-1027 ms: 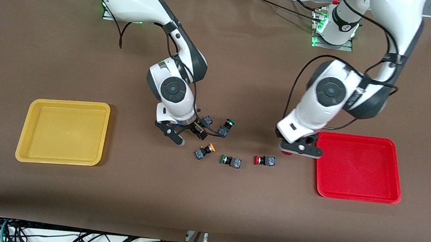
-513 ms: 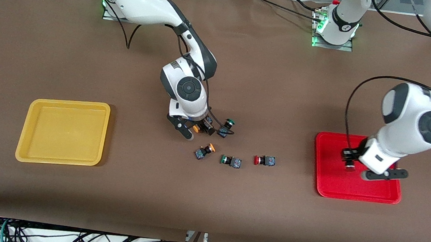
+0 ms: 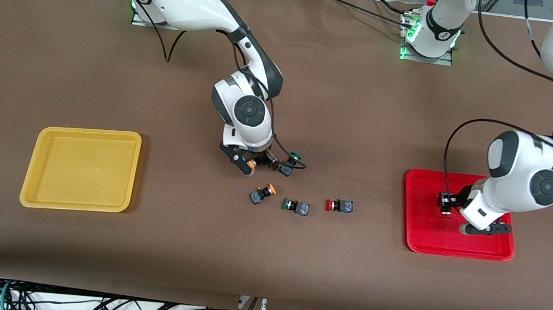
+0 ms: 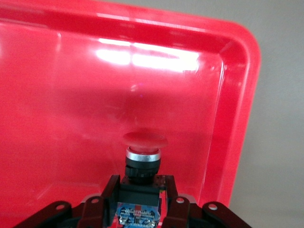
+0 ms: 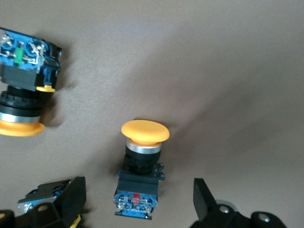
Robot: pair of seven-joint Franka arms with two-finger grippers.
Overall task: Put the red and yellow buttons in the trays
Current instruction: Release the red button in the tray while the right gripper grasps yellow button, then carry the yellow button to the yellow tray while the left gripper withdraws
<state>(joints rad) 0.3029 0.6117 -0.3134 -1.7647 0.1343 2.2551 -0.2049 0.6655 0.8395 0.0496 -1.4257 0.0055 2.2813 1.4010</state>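
We observe the left claw (image 3: 448,206) over the red tray (image 3: 427,237), pinching a red button (image 4: 145,156) by its dark body; the button's long axis runs out from the claw, cap leading. Half a second earlier this claw sat slightly nearer the tray's middle.

The right claw (image 3: 257,163), spread, straddles a yellow button (image 5: 142,161) on the desk (image 3: 142,254); it has shifted slightly toward the left arm's end. A second yellow button (image 3: 262,193) and a second red button (image 3: 339,206) lie on their sides, unmoved. The yellow tray (image 3: 29,185) holds nothing.
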